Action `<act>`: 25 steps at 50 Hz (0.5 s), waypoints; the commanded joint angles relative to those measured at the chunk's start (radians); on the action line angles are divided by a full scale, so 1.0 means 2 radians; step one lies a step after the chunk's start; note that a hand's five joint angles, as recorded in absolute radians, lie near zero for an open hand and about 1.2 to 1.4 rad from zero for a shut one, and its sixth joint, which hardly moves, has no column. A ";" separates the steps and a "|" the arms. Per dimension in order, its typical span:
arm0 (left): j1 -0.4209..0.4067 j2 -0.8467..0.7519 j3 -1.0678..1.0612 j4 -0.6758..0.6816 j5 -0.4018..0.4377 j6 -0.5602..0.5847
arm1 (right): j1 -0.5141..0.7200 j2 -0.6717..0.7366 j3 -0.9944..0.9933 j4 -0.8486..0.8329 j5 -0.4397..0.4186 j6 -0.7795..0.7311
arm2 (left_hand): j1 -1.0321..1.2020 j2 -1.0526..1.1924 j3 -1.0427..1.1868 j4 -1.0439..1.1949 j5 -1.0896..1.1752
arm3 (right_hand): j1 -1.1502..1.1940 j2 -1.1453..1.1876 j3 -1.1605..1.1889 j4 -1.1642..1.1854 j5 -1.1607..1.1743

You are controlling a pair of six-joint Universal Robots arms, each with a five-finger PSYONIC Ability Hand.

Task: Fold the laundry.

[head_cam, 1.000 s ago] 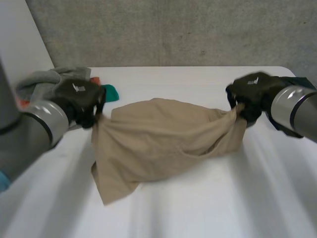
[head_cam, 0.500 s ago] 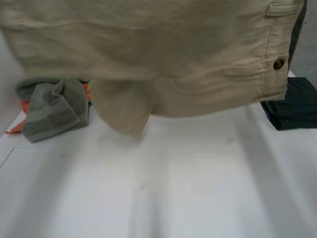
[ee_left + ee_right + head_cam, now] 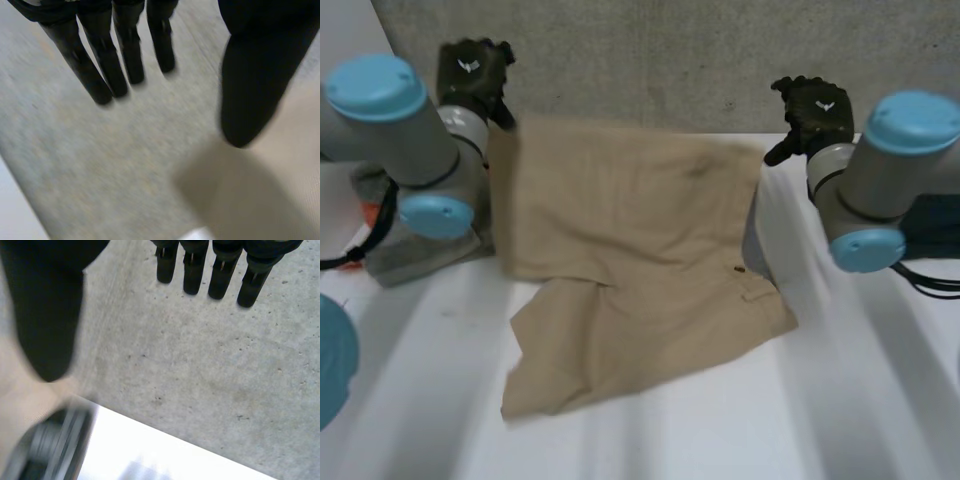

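The left hand (image 3: 470,72) and right hand (image 3: 815,108) are both up by the wall. Each has straight fingers (image 3: 129,45) (image 3: 192,270) spread from the thumb, grasping nothing. The tan shorts (image 3: 620,260) lie between them, upper corners beside the hands. Bare white table (image 3: 720,435) lies along the near edge.

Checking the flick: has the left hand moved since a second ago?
Yes: the left hand went away from the table, up in front of the wall.

Right hand (image 3: 47,300) spread: fingers (image 3: 192,270) straight, thumb apart, nothing held between. Tan cloth (image 3: 20,400) just beside thumb tip, contact unclear. Grey concrete wall (image 3: 200,370) beyond fingertips, meeting white table (image 3: 165,455). Blurred grey rounded part (image 3: 47,445) beside cloth.
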 commanded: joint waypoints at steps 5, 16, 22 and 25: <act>0.016 0.065 -0.048 -0.011 -0.015 -0.023 | 0.007 -0.003 -0.039 0.059 0.002 -0.135 | -0.152 -0.191 -0.194 -0.200 -0.208 | -0.108 -0.120 -0.135 -0.140 -0.123; -0.020 0.309 -0.353 -0.118 0.013 0.005 | -0.012 -0.204 0.167 0.177 -0.136 -0.298 | -0.043 -0.082 -0.085 -0.091 -0.099 | 0.011 -0.001 -0.016 -0.022 -0.005; -0.041 0.387 -0.491 -0.212 0.055 0.012 | -0.030 -0.263 0.272 0.244 -0.177 -0.365 | 0.068 0.030 0.027 0.021 0.013 | 0.109 0.098 0.082 0.077 0.094; -0.043 0.417 -0.557 -0.244 0.071 0.011 | -0.039 -0.271 0.324 0.286 -0.204 -0.401 | 0.168 0.130 0.127 0.120 0.113 | 0.159 0.148 0.132 0.127 0.144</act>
